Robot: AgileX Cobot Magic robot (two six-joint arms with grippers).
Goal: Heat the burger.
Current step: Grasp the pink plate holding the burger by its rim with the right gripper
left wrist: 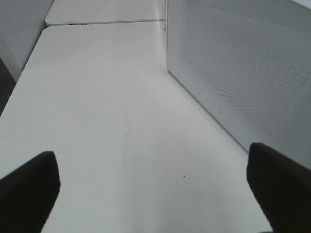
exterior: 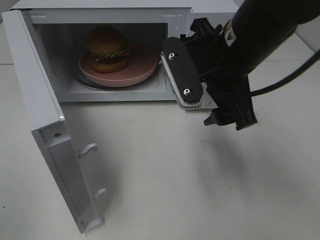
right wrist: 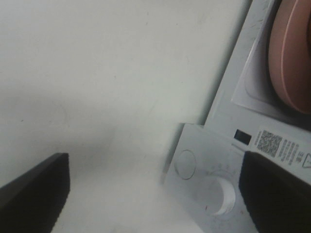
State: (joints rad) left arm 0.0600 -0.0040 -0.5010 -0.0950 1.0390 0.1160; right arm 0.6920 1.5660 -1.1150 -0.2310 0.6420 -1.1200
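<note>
Hanging with its two fingers spread wide and nothing between them, the right gripper [right wrist: 154,165] is just in front of the microwave's [exterior: 175,17] control panel [right wrist: 194,160], the round dial [right wrist: 221,195] showing between its tips. Off that gripper's left side and farther back, inside the open cavity, the burger [exterior: 106,47] sits on a pink plate [exterior: 142,70], the door [exterior: 45,100] swung out wide beyond it. The left gripper [left wrist: 153,165] is likewise spread and empty above the white table [left wrist: 107,107], with a perforated white panel [left wrist: 243,73] standing near one finger.
</note>
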